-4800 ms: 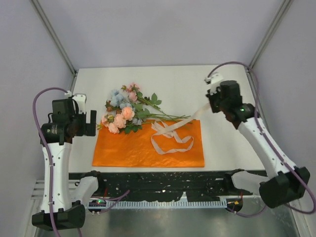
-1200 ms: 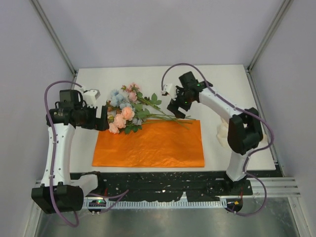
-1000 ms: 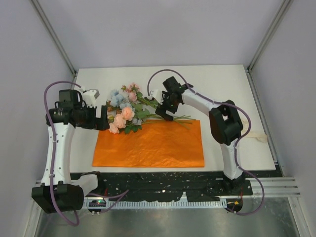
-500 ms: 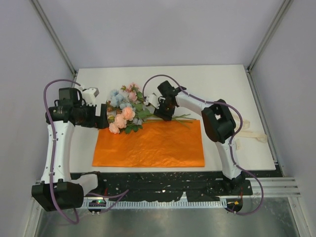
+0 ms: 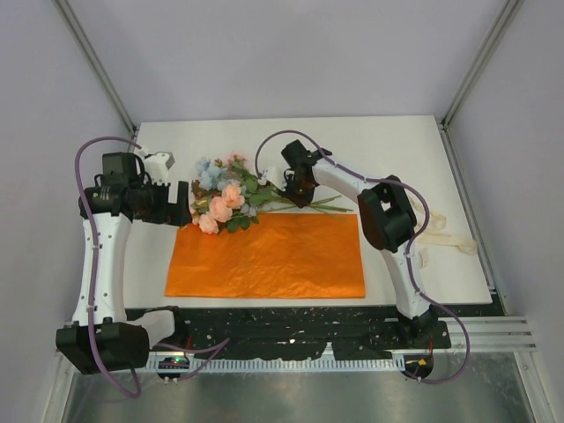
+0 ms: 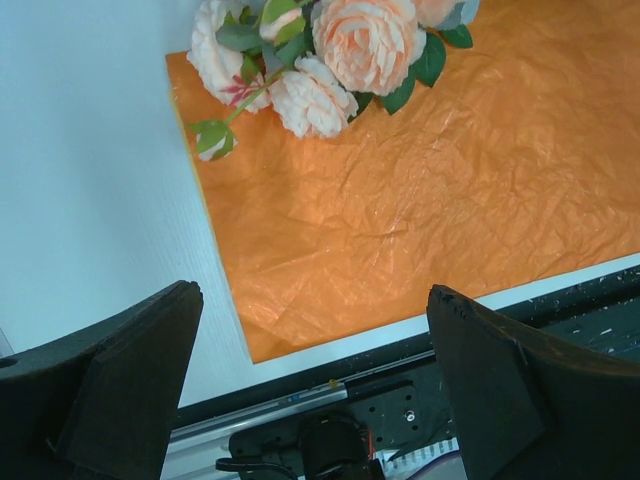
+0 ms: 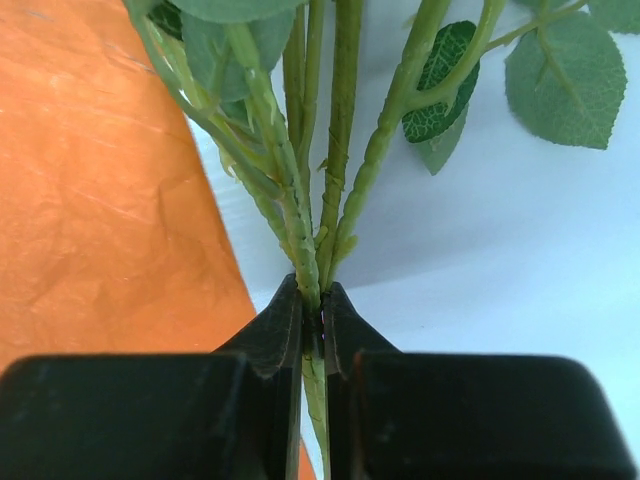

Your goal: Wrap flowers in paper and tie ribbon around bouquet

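White table (image 5: 397, 141), matt finish, occupies the middle of the frame. Plain pale grey walls (image 5: 291, 53) enclose it at the back, left and right. Two slanting metal posts (image 5: 97, 66), upper left and upper right, mark the rear corners. A black perforated rail (image 5: 291, 330) runs along the table's near edge, with a bare sheet-metal floor (image 5: 291, 397) below it. Lighting is even and soft; shadows are faint.
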### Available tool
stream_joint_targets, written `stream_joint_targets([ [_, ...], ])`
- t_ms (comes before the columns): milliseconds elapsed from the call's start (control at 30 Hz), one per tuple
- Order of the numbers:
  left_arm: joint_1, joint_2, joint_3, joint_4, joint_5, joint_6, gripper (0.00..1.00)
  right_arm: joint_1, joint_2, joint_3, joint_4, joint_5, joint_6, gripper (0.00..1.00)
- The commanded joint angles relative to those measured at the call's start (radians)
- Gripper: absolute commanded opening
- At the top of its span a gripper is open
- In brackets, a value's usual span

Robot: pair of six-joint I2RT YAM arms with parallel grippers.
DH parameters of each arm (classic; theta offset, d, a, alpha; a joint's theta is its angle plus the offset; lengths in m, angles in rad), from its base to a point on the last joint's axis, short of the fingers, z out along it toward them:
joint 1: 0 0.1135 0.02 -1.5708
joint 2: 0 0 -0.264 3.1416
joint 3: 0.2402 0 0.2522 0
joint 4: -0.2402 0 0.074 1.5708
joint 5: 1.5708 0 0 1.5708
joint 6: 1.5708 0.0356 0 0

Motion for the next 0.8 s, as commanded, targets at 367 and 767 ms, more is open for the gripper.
stream_joint_targets([
  [367, 0.011, 0.032, 0.071, 0.015, 0.006, 0.04, 1.0, -0.386, -0.014, 0.06, -0.063, 0.151, -0.014, 0.06],
  [767, 0.011, 0.044, 0.058, 0.014, -0.013, 0.085, 1.0, -0.668, 0.02, 0.055, -0.039, 0.277, -0.125, 0.06],
])
